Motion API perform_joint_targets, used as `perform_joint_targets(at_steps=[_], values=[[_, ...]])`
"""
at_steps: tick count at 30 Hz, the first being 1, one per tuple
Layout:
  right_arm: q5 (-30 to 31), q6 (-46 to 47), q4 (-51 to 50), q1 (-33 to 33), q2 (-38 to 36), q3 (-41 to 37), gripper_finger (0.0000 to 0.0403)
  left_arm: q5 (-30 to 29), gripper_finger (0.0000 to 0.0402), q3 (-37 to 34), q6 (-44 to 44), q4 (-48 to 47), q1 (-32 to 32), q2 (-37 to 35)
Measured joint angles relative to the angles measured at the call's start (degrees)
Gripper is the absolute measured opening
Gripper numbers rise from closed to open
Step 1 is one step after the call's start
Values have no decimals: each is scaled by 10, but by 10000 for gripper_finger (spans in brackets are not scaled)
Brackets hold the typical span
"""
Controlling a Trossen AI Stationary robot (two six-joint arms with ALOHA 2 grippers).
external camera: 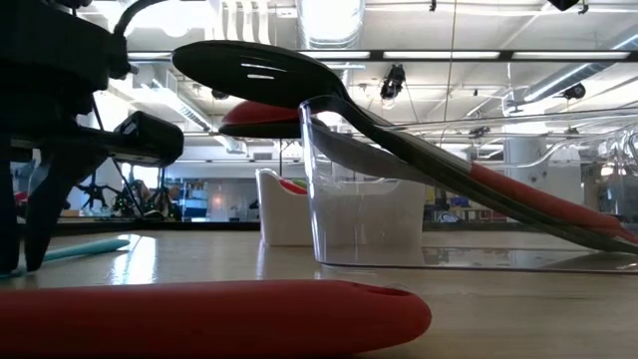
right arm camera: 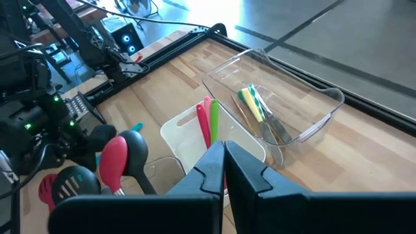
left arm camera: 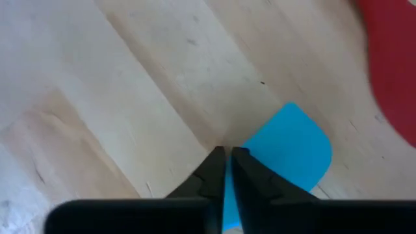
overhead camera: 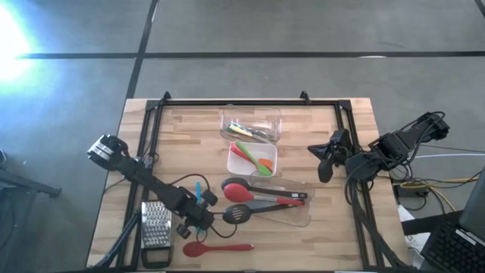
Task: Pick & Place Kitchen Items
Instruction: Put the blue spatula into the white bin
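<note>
Three tubs are sitting on the bench (overhead camera: 333, 227): the far tub (overhead camera: 251, 125), the middle tub (overhead camera: 252, 158) and the near tub (overhead camera: 282, 202). One steel grater (overhead camera: 155, 226) is lying by the near edge. Two arms are reaching over the bench, each carrying one gripper: the left gripper (overhead camera: 203, 218) and the right gripper (overhead camera: 326, 168). One red spoon (overhead camera: 216, 247) is lying loose on the wood, and one teal tool (overhead camera: 199, 192) is showing beside the left arm. Three utensils are leaning in the near tub, a red spoon head (overhead camera: 237, 191), a black spoon and a black slotted spoon (overhead camera: 239, 214).
</note>
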Motion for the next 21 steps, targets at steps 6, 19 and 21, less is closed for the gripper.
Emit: perform_joint_targets(at_steps=[6,19,21], values=[[0,0,0,0,0,0,8,-5,126,7,-63,-12,1,-16],[0,-4,-1,0,0,0,8,50,261,114,-118,-180,-8,-45],[0,-6,-1,0,0,0,8,51,260,124,-115,-172,-13,-43]])
